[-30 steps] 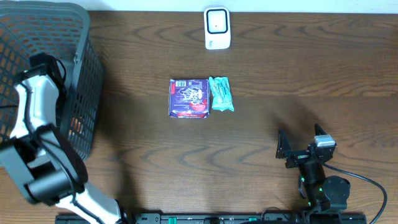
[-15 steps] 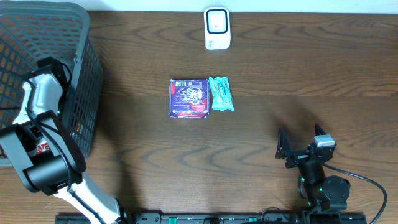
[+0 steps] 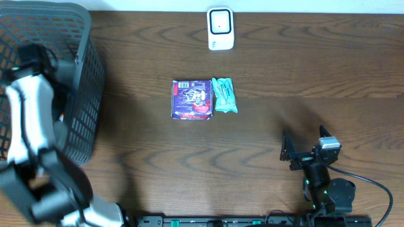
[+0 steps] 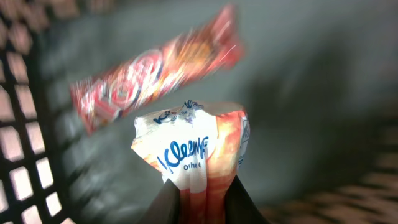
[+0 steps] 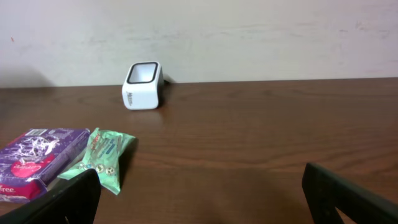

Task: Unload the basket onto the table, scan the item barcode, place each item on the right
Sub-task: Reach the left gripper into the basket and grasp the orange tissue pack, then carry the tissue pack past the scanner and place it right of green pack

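1. Your left end effector (image 4: 204,198) was down inside the basket (image 3: 83,44), its two fingers clamped on the lower end of a white-and-orange packet (image 4: 193,146) with blue lettering. Gripping it at that end left the printed faces above the fingers bare, which I judge was the point, since a barcode has to stay uncovered to be read.
2. The packet stood nearly upright in the grip, inside the basket and not yet over the desk (image 3: 284,75). I could not make out a barcode on the face the wrist camera saw, so you might have needed to turn it.
3. A red wrapper (image 4: 149,71) lay tilted behind the packet and apart from it. The grip looked to be on the one item only.
4. From overhead, the left arm (image 3: 28,107) reached in over the basket rim, and the arm and gripper hid most of the packet from that view.
5. The scanner (image 3: 220,28) sat at the far edge of the desk with its window facing up, so the packet would have had to be carried there with its code side turned down.
6. A purple packet (image 3: 192,99) and a teal packet (image 3: 225,95) lay flat side by side at mid-desk, just beside each other, clear of the scanner. They were probably set there to keep the path open.
7. Your right end effector (image 5: 202,196) was held up near your edge with its fingers wide apart and nothing between them, parked well away from the scanner.
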Tool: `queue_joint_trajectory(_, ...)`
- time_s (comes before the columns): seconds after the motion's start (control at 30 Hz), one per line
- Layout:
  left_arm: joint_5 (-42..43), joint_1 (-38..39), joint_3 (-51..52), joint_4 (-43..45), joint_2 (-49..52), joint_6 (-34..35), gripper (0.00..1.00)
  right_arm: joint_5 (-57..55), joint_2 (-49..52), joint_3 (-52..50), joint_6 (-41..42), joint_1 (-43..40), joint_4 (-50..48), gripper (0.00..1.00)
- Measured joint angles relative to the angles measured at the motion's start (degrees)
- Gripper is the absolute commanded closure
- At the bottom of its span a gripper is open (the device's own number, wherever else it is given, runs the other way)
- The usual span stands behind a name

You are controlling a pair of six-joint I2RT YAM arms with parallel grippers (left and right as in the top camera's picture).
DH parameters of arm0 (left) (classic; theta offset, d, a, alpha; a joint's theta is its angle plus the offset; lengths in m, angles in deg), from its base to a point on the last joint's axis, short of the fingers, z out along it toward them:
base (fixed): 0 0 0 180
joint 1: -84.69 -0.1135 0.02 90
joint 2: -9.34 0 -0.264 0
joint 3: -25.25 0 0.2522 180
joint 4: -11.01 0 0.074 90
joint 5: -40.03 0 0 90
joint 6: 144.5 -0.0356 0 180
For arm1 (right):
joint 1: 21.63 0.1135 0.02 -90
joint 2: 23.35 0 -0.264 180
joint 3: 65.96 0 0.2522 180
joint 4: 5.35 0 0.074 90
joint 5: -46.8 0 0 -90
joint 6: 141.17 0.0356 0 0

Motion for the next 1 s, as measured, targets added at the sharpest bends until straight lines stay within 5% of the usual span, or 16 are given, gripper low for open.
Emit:
queue_joint_trajectory(0.27,6.2,2.3,-2.9,9.5,-26.4,-1.7,0.93,0.0,0.0,0.0,0.0,0.0,0.0,0.01)
queue_joint_trajectory(0.43,20.2,15.1,-3.5,17.2,-33.2,-9.1,0.93,0.0,0.0,0.0,0.0,0.0,0.0,0.01)
queue_joint_trajectory(0.7,28.2,43.0,-3.4,17.4,-22.8,-24.0,0.92,0.0,0.0,0.0,0.0,0.0,0.0,0.01)
queue_joint_trajectory(1.0,28.1,55.3,-3.3,20.4,-2.7,-28.7,0.92,0.0,0.0,0.0,0.0,0.0,0.0,0.01)
